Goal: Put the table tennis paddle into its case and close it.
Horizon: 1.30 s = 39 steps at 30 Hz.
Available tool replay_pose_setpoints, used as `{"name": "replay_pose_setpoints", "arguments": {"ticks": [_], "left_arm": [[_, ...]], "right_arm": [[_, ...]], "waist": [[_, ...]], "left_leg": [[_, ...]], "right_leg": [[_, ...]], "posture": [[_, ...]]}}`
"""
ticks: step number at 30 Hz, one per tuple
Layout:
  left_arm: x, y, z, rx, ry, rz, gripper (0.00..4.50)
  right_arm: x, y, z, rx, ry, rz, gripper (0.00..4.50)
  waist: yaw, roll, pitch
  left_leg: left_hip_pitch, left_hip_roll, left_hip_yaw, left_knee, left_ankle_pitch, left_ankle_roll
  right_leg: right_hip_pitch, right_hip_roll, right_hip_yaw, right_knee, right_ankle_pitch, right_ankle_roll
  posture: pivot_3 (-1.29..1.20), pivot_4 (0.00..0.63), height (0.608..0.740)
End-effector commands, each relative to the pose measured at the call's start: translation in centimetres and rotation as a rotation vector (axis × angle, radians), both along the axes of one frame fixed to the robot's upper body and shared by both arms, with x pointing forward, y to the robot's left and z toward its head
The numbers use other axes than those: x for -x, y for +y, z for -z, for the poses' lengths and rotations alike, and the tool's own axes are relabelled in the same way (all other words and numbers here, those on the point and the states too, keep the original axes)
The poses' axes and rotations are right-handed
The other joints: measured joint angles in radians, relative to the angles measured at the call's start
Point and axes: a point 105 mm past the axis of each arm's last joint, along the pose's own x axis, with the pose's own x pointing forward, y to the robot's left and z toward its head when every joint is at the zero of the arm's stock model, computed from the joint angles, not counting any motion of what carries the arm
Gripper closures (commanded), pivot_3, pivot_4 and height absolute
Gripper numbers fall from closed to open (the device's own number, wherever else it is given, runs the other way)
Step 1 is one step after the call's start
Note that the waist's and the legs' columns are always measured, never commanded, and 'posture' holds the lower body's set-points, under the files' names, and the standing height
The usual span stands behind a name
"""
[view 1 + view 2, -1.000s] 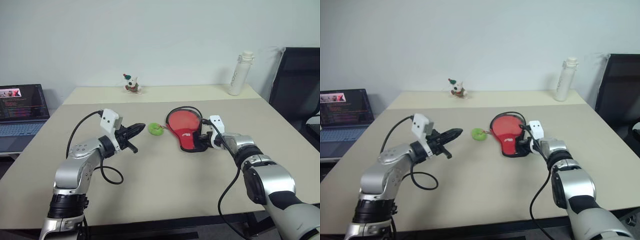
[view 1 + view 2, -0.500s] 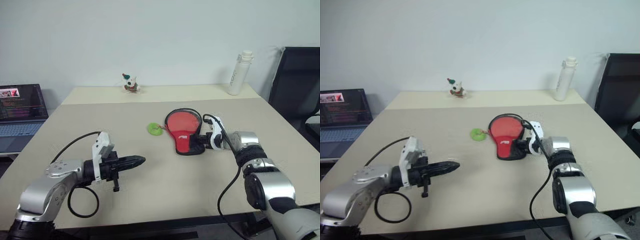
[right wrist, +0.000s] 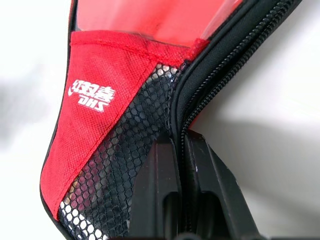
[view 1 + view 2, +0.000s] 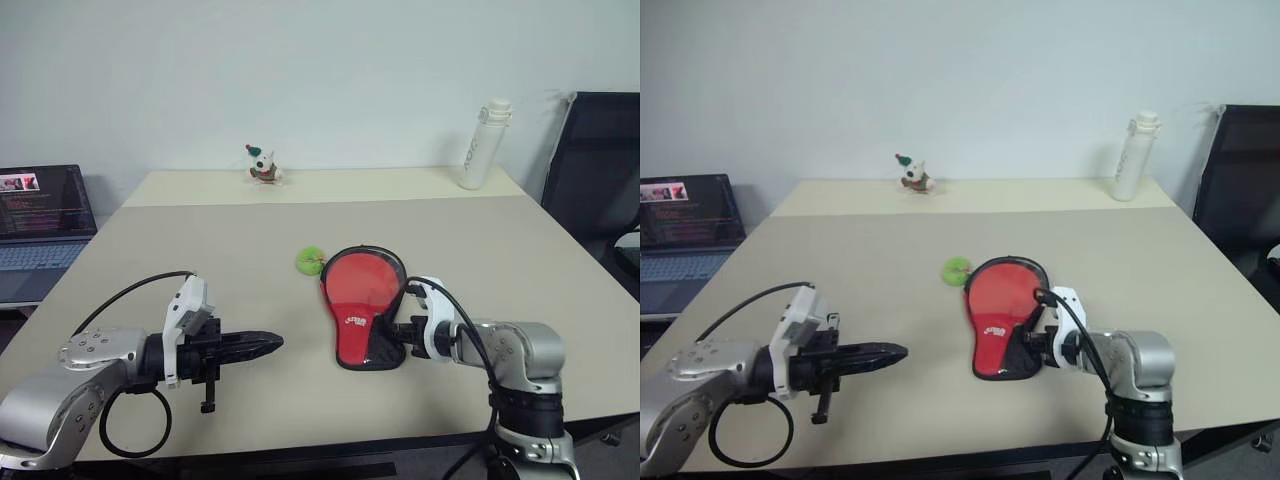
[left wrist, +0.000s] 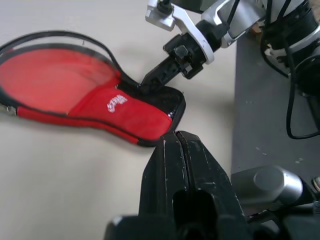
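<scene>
Left eye view, from my left: my left gripper (image 4: 268, 344) hovers over the bare surface (image 4: 200, 250), jaws together on nothing. Near the middle lies the case (image 4: 362, 305), red side up, its green charm (image 4: 311, 261) just beside it. I judge it soft, light and floppy, best taken by its stiffer zipper edge. My right gripper (image 4: 393, 330) has its jaws clamped there, at the narrow end.

case (image 4: 362, 312): red, white logo, black mesh, flat on desk (image 4: 250, 240) | zip edge closed | green fuzzy charm (image 4: 310, 261) beside round end
</scene>
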Motion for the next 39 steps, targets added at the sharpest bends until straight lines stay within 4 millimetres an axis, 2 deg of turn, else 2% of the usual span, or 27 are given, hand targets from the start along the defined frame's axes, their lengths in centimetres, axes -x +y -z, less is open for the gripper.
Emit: {"name": "replay_pose_setpoints", "arguments": {"ticks": [1,14,18,24,30,33,37,39], "left_arm": [[0.5,-0.1,-0.8,-0.019,-0.029,0.019,4.5],[0.8,-0.5,-0.6,-0.023,-0.008,0.049,4.5],[1.0,-0.5,-0.6,-0.03,0.005,0.059,4.5],[0.9,-0.7,-0.5,-0.031,0.007,0.064,4.5],[0.3,-1.1,-0.6,-0.028,-0.009,0.064,4.5],[0.2,-1.2,-0.5,-0.023,-0.014,0.059,4.5],[0.1,-1.3,-0.4,-0.017,-0.015,0.053,4.5],[0.0,-1.3,-0.3,-0.014,-0.017,0.049,4.5]], "right_arm": [[1.7,-0.1,0.0,-0.005,0.0,-0.063,4.48],[6.5,-0.3,0.8,-0.043,0.06,-0.153,4.48],[7.8,-1.1,1.2,-0.029,0.101,-0.159,4.48],[8.5,-1.0,0.9,-0.05,0.153,-0.12,4.48],[7.9,-0.7,0.7,-0.059,0.22,-0.001,4.48],[7.8,-0.4,0.6,-0.089,0.225,0.041,3.69],[7.8,0.1,0.1,-0.124,0.208,0.033,2.31],[7.7,-0.3,0.0,-0.11,0.203,0.025,1.61]], "waist": [[0.001,0.0,0.0],[0.006,-0.001,0.0],[0.006,-0.001,0.0],[0.009,-0.001,0.0],[0.01,-0.002,-0.001],[0.01,-0.003,-0.001],[0.01,-0.003,-0.001],[0.011,-0.003,-0.001]], "left_leg": [[0.0,0.0,0.0,0.0,0.0,0.0],[-0.001,0.0,0.0,-0.001,0.0,0.0],[-0.001,0.0,-0.001,-0.001,0.0,0.0],[-0.001,0.0,-0.001,-0.001,0.0,0.001],[-0.001,0.0,-0.001,0.0,0.0,0.001],[-0.001,0.0,-0.001,0.0,0.0,0.001],[-0.001,0.001,-0.001,0.0,0.0,0.001],[-0.001,0.001,-0.002,0.0,0.0,0.001]], "right_leg": [[0.0,0.0,0.0,0.0,0.0,0.0],[0.001,0.0,0.0,-0.005,0.0,0.0],[0.001,0.0,0.0,-0.005,0.0,0.0],[0.002,0.0,0.0,-0.006,0.0,0.001],[0.002,0.001,0.0,-0.006,0.0,0.001],[0.002,0.001,0.0,-0.006,0.0,0.002],[0.002,0.001,0.0,-0.006,0.0,0.002],[0.003,0.001,0.0,-0.006,0.001,0.002]], "posture": [[0.0,0.15,0.74],[0.0,0.15,0.74],[0.0,0.15,0.74],[0.0,0.15,0.74],[0.0,0.15,0.74],[0.0,0.15,0.74],[0.0,0.15,0.74],[0.0,0.15,0.74]]}}
